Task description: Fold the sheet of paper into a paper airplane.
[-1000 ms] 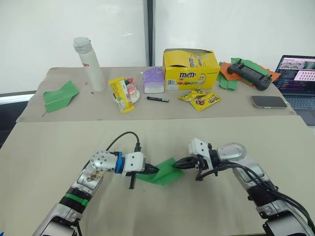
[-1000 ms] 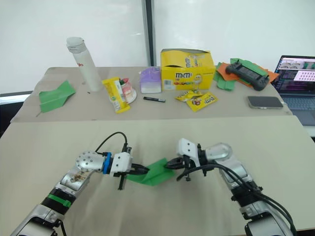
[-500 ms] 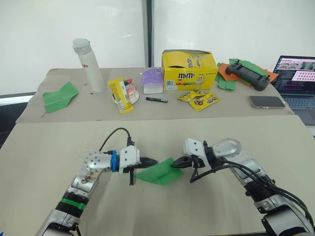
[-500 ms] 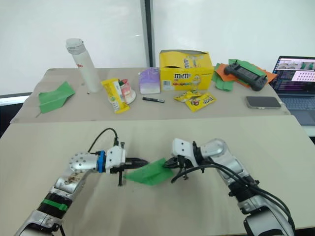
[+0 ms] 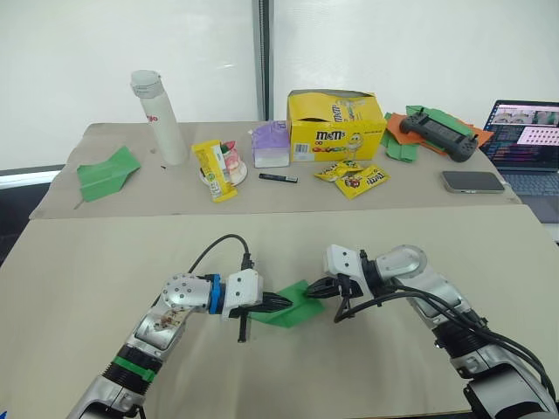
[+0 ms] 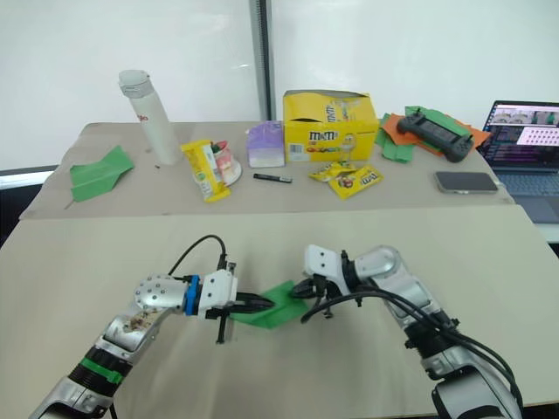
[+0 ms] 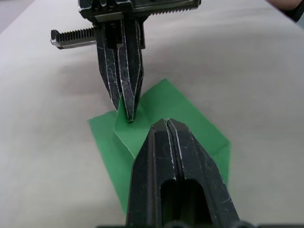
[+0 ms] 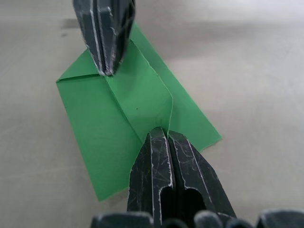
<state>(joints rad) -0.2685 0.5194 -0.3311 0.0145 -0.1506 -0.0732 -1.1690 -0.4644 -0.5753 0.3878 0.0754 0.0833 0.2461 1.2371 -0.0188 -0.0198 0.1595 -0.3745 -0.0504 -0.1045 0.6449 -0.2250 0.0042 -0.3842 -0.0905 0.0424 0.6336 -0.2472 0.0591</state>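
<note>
The sheet of paper (image 5: 298, 308) is a bright green creased wedge lying low over the beige table, between my two grippers. My left gripper (image 5: 284, 303) is shut but empty, above its middle. My right gripper (image 5: 316, 291) is shut on its right end, where a raised creased flap runs in between the fingers (image 8: 164, 137). In the left wrist view the paper (image 7: 178, 102) spreads under both sets of shut black fingertips, which face each other a short way apart. The right wrist view shows the folded layers (image 8: 99, 123) and the left gripper's tip above them.
On the back table stand a white bottle (image 5: 160, 116), a yellow M&M's box (image 5: 336, 122), a purple carton (image 5: 272, 143), snack packets (image 5: 355, 175) and a marker (image 5: 279, 177). A separate green paper plane (image 5: 106, 171) lies far left. A controller (image 5: 439, 132), phone (image 5: 476, 181) and laptop (image 5: 528, 131) sit far right.
My left gripper has slid right, closer to the right gripper, and now covers more of the green wedge. The right gripper has held its place over the last half second.
</note>
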